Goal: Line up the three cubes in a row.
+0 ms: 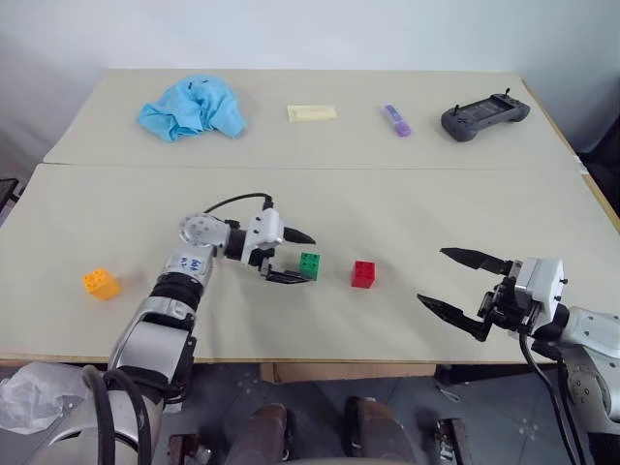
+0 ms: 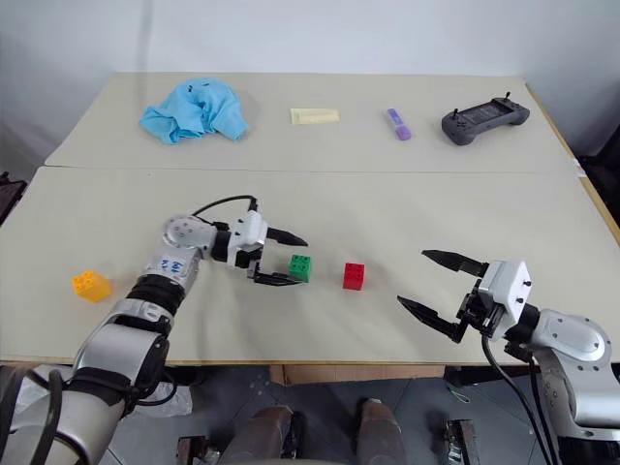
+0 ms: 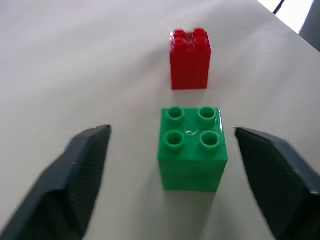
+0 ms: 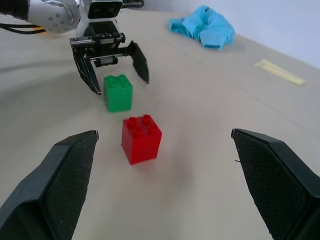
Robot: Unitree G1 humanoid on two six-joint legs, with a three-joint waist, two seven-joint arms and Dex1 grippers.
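Observation:
The green cube [image 1: 310,264] stands on the table near the middle, and the red cube [image 1: 364,273] stands a short gap to its right. My left gripper [image 1: 306,258] is open around the green cube, one finger on each side, with a clear gap between each finger and the cube in the left wrist view. The orange-yellow cube [image 1: 101,283] sits alone far to the left, near the front edge. Right of the red cube, my right gripper [image 1: 432,275] hovers wide open and holds nothing, pointing toward the two cubes.
Along the far half of the table [image 1: 407,203] lie a crumpled blue cloth [image 1: 191,107], a flat pale yellow rectangle [image 1: 312,112], a small purple object [image 1: 396,120] and a black handheld controller [image 1: 483,117]. A seam runs across the table between the two halves.

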